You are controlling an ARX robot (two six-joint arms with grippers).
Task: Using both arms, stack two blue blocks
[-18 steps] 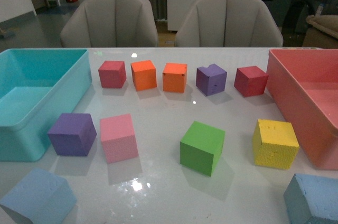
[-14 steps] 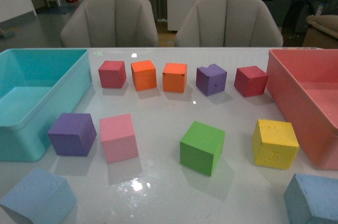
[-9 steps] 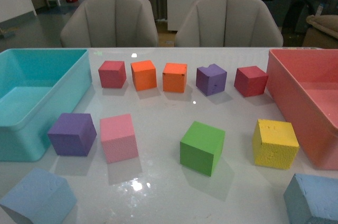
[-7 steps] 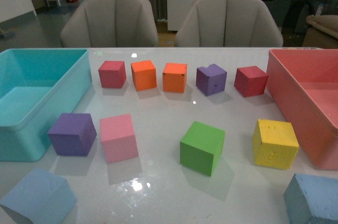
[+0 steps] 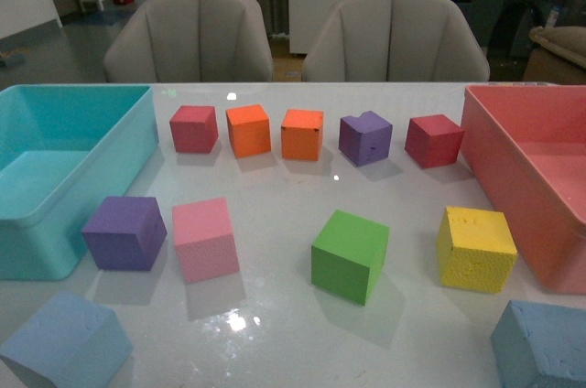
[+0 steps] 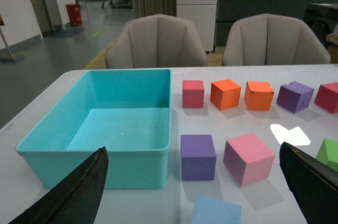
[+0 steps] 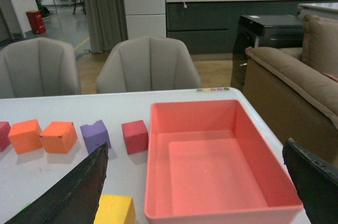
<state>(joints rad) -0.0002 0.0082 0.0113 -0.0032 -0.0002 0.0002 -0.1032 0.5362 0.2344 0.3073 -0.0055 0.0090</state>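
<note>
- Step is judged as the very start: neither blue block is grasped and no stack is made.
- The left blue block (image 5: 62, 344) is seen at the near left corner of the surface (image 5: 275, 188), just in front of the purple cube (image 5: 124, 232).
- The right blue block (image 5: 540, 347) is seen at the near right corner, near the yellow cube (image 5: 476, 248). The two are well apart.
- The left gripper (image 6: 193, 150) is spread wide and empty, with the left blue block low in its view.
- The right gripper (image 7: 195, 147) is spread wide and empty, faced toward the red tub (image 7: 222, 109). Its block is not seen there.
- No arm is seen in the front view.
- Next move is judged as each gripper being lowered over its own-side block and closed on opposite faces.
</note>
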